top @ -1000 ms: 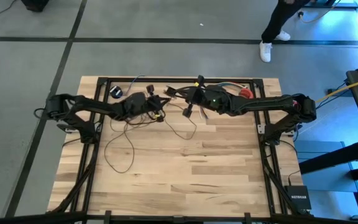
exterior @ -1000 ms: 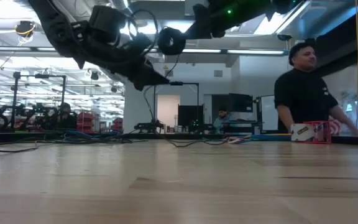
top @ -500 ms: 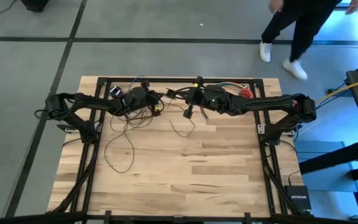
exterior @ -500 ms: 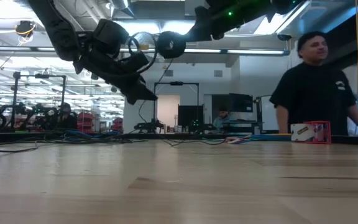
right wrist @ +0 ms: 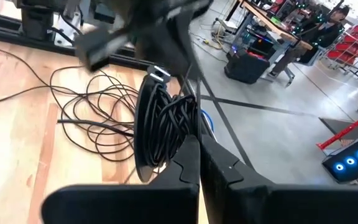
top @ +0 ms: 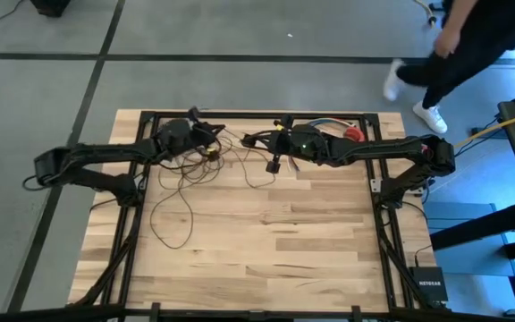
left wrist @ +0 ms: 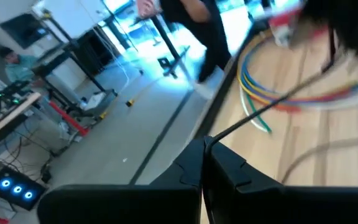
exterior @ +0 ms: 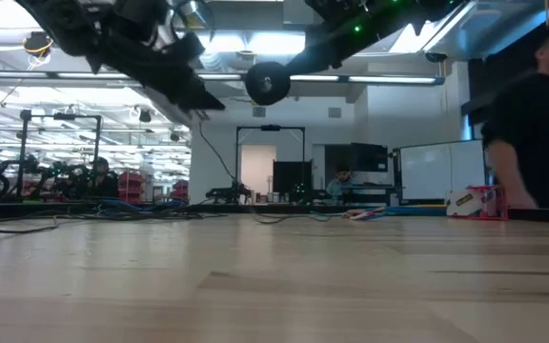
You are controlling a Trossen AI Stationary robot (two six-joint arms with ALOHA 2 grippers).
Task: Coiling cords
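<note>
The left gripper's [left wrist: 204, 144] two dark fingers [left wrist: 229, 163] are pressed together on a strand of the cords [top: 181, 192], a thin dark wire that runs out from between them over the table [top: 266, 259]. Seen from above, that gripper [top: 206, 131] is raised above the table's far edge, left of the middle, its arm stretched back to the table's left side.

The right gripper's [right wrist: 199, 138] fingers [right wrist: 224, 160] are closed on a thin strand of the same dark cord [right wrist: 160, 130], with a thick coil wound in many turns and hanging just in front of them. From above, this gripper [top: 259, 139] sits near the middle of the table's far edge, facing the left one and close to it, with strands strung between the two.

The rest of the cords lie in loose loops on the wood, spreading from under the grippers toward the table's left half. The round dark thing [exterior: 267, 84] hanging under the arms well above the table may be that coil, though it is hard to be sure.

A bundle of multicoloured wires [left wrist: 272, 93] lies along the table's far edge near the right arm. Beyond the table's far right corner a person [top: 472, 45] is walking.
</note>
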